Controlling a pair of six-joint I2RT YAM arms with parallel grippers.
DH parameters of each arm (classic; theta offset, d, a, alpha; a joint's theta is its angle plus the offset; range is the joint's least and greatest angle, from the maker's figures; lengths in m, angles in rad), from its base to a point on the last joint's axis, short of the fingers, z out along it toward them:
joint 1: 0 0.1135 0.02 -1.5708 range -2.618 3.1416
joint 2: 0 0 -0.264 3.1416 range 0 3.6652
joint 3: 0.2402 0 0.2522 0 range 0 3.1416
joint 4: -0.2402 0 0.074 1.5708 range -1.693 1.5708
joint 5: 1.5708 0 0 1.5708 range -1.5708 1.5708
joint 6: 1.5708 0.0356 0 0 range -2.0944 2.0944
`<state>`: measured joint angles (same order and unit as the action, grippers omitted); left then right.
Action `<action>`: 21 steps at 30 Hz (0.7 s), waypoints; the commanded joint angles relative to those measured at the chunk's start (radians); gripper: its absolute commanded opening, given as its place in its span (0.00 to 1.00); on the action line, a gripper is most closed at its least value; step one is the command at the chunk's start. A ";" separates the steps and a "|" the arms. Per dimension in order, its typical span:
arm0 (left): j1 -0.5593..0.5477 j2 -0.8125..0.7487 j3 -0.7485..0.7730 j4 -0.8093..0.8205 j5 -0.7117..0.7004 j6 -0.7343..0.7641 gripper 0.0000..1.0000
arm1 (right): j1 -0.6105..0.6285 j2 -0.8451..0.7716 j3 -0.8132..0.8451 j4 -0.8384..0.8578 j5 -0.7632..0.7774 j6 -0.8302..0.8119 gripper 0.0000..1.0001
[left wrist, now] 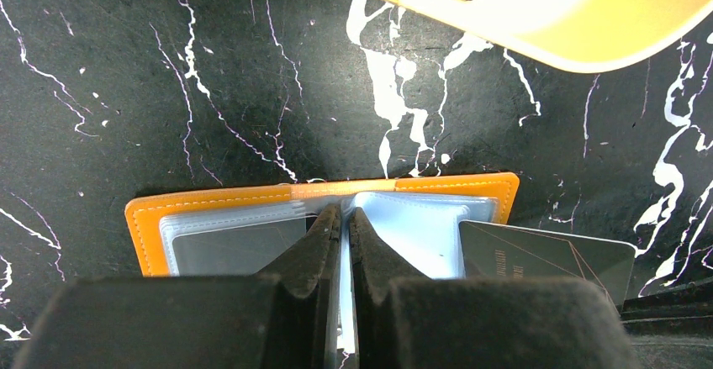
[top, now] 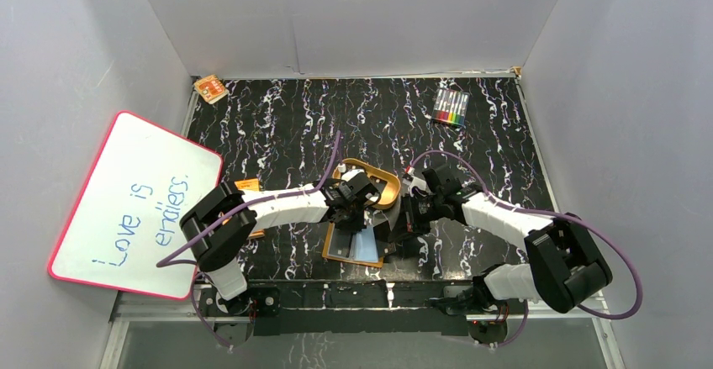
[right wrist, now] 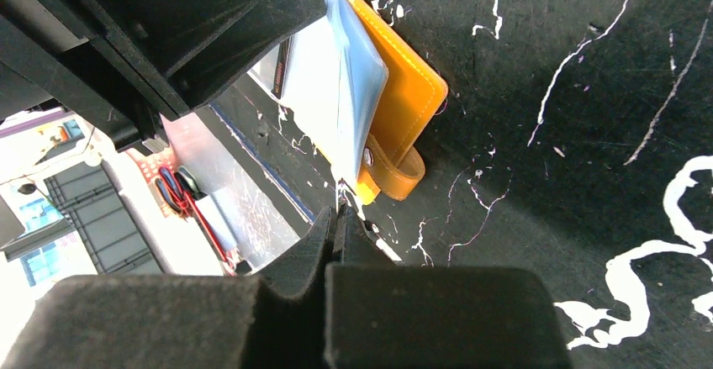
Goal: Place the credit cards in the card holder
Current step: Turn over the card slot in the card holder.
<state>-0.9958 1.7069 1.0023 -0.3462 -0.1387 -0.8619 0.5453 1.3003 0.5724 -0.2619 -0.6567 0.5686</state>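
The orange-brown card holder (top: 353,247) lies open near the table's front edge, with its pale blue sleeves up. My left gripper (left wrist: 345,213) is over its middle and shut on one sleeve (left wrist: 420,230), holding it lifted. A black card sits inside the left sleeve (left wrist: 235,247). Another black card (left wrist: 546,255) lies at the right sleeve's mouth and sticks out past the holder's right edge. My right gripper (right wrist: 339,211) is shut at that card's outer end, by the snap tab (right wrist: 395,176). There the card shows only as a thin edge.
A tan oval tray (top: 370,180) stands just behind the holder, close to both grippers. A whiteboard (top: 134,205) leans at the left. A pack of markers (top: 451,107) lies back right and a small orange item (top: 210,89) back left. The table's front edge is right beside the holder.
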 commanded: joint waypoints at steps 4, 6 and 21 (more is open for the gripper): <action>-0.003 0.052 -0.060 -0.077 0.015 -0.004 0.00 | -0.002 0.015 0.021 0.015 -0.045 -0.018 0.00; -0.004 0.053 -0.058 -0.075 0.019 -0.004 0.00 | 0.001 0.028 0.024 0.013 -0.064 -0.028 0.00; -0.004 0.019 0.013 -0.101 0.030 0.005 0.12 | 0.016 0.112 0.088 -0.014 -0.137 -0.104 0.00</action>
<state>-0.9958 1.7069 1.0107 -0.3565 -0.1287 -0.8642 0.5533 1.3964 0.6106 -0.2707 -0.7444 0.4992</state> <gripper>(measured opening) 0.044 0.011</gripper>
